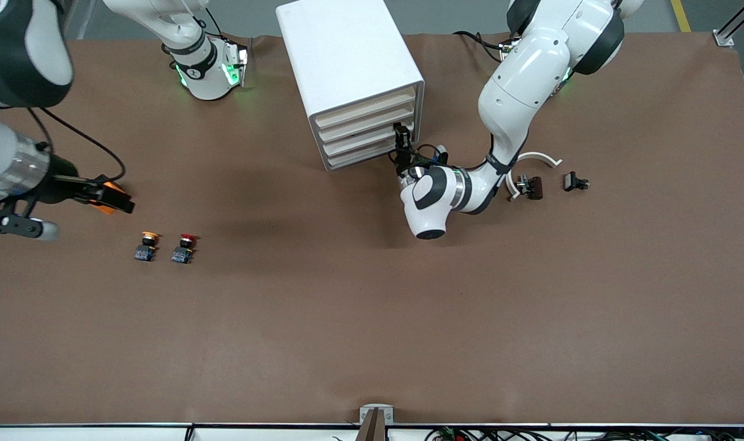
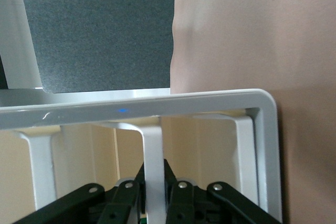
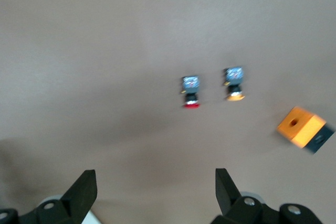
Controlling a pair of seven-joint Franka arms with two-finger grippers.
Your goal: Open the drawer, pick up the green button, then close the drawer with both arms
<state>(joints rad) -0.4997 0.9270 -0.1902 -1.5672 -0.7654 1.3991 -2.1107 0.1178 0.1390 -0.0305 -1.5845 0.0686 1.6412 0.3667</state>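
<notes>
The white cabinet (image 1: 347, 61) stands at the robots' edge of the table with all four beige-fronted drawers shut. My left gripper (image 1: 400, 142) is at the lower drawers, at the end of the cabinet front toward the left arm. In the left wrist view its fingers (image 2: 153, 174) are shut on a white handle strip (image 2: 152, 145) of a drawer front; I cannot tell which drawer. My right gripper (image 1: 117, 197) hangs open and empty over the table at the right arm's end; its fingertips (image 3: 86, 184) stand wide apart. The green button is hidden.
A yellow-capped button (image 1: 146, 245) and a red-capped button (image 1: 184, 248) lie side by side on the table; both show in the right wrist view. An orange block (image 3: 304, 127) lies near them. A white curved piece (image 1: 537, 158) and two small dark parts (image 1: 529, 187) lie toward the left arm's end.
</notes>
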